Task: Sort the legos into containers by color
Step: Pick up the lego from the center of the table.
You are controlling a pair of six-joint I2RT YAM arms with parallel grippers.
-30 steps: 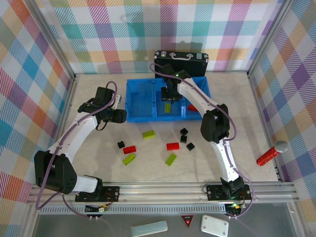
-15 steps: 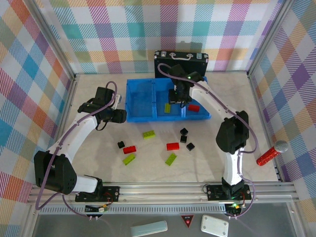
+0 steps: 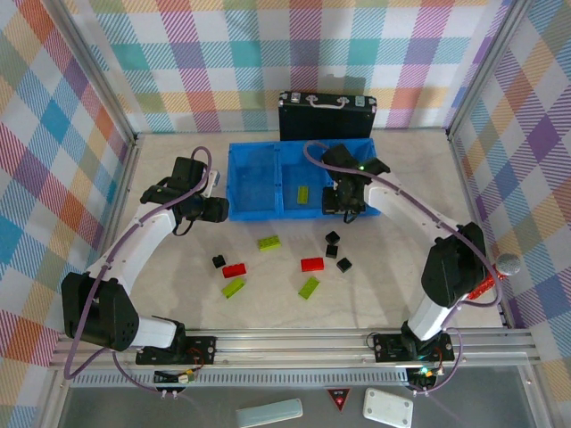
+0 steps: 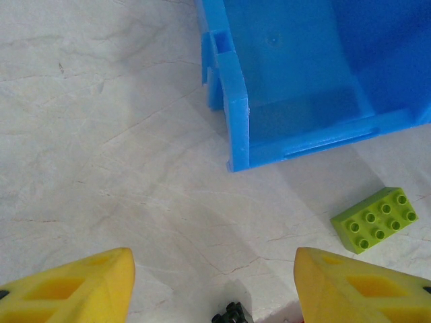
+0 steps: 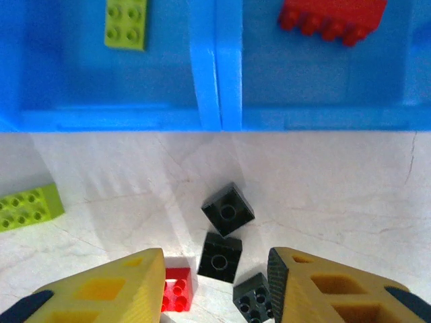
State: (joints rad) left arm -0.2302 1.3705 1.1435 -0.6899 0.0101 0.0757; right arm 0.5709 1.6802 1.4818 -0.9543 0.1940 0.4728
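Right gripper, jaws spread and empty, hovers over black bricks at the bin's 6 o'clock: centre on one, descend straight, then close; left gripper spread too.

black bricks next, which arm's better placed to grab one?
Right. The right gripper hovers open at the near wall of the blue bin, with three black bricks just ahead of it in its wrist view. The left gripper, open too, sits off the bin's left corner, farther away.
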